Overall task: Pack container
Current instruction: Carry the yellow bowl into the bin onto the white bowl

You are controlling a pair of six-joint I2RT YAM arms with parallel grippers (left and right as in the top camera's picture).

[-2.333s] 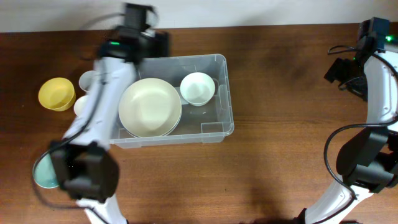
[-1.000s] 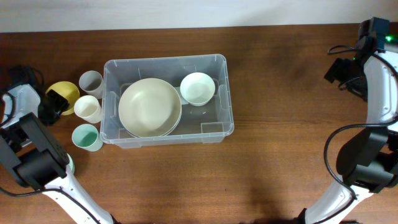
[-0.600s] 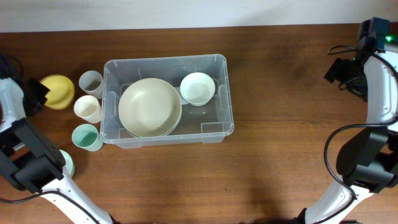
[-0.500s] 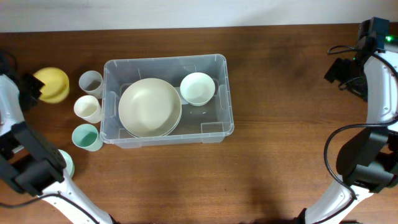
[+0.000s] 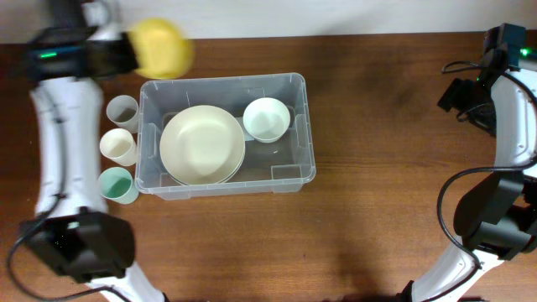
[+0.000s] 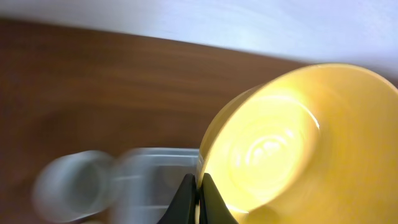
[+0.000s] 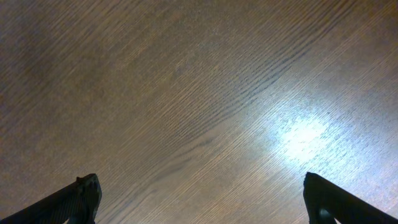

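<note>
The container [image 5: 308,126], a clear plastic bin, sits left of the table's centre and holds a large cream bowl [image 5: 202,144] and a small white bowl [image 5: 267,118]. My left gripper [image 5: 130,54] is shut on the rim of a yellow bowl [image 5: 161,48], which hangs blurred above the container's back left corner. In the left wrist view the fingers pinch the yellow bowl's [image 6: 292,143] wall at the left gripper [image 6: 198,186], with the container's edge blurred below. My right gripper [image 7: 202,190] stands open over bare wood at the far right.
Three cups stand in a column left of the container: grey [image 5: 122,111], cream [image 5: 118,146] and teal [image 5: 117,184]. The right arm [image 5: 503,92] rises along the table's right edge. The white wall runs behind the table.
My left arm has swung from the table's far left edge up and to the right, carrying the yellow bowl off the table to the container's back left corner. The right arm has not moved.
</note>
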